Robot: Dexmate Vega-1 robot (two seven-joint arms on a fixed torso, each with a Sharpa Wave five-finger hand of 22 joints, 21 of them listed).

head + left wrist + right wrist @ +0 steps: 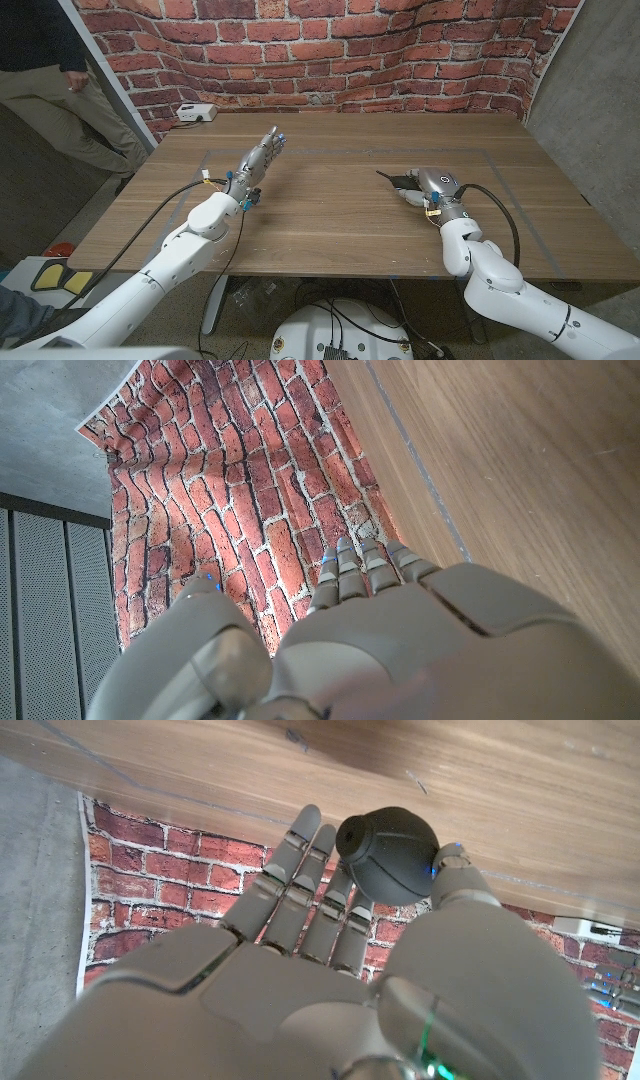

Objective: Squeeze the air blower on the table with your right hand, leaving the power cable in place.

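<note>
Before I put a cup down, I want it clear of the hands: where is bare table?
Bare wood lies between the left hand and the right hand, which is on the air blower, and along the table front edge.

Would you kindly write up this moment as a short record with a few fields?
Surface: wooden table before a red brick backdrop
Right hand: wrapped around the dark grey rubber air blower, its black nozzle tip pointing toward the table's middle
Left hand: raised over the table, fingers spread, holding nothing
Other items: white box at the far left table edge
Person: standing at far left
</note>
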